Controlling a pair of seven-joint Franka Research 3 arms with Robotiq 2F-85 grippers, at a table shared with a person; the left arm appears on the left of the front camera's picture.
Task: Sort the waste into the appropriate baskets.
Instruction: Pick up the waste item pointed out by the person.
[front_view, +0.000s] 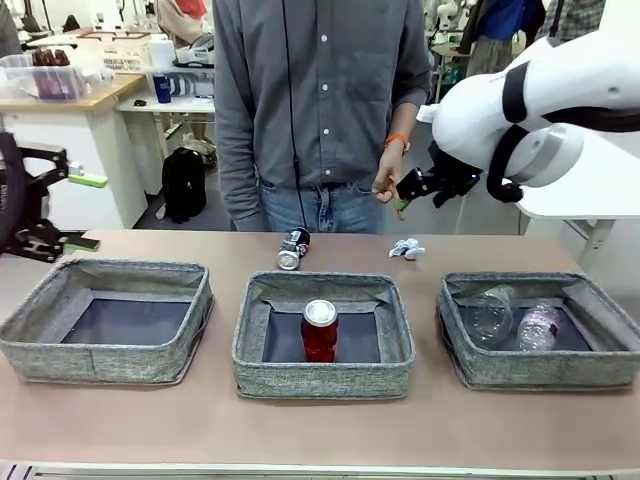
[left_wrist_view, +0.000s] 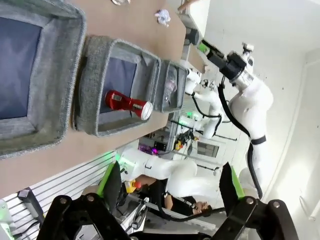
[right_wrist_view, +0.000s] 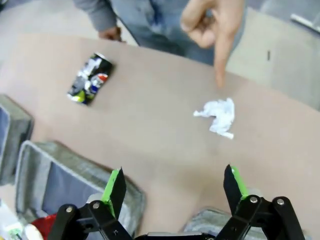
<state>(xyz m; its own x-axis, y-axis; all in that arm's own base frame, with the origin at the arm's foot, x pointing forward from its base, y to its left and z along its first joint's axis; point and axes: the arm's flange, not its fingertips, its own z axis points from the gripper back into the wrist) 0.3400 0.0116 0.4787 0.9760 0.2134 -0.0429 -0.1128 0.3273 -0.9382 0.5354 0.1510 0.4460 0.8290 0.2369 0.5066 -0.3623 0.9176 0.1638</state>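
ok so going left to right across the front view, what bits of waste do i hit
crushed can → red soda can → paper wad → clear cup → clear bottle

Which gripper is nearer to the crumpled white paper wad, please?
Right. The right gripper hovers above the paper wad; the left gripper sits far off, beyond the left basket.

The front view looks from the worktop's (front_view: 320, 440) 6 o'clock edge toward 12 o'clock, across three baskets (front_view: 322, 381). The left wrist view, rolled sideways, looks from the 9 o'clock end toward 3 o'clock along that row. The right wrist view looks down, nearer, at the far strip. All three share the paper wad (front_view: 405, 248).
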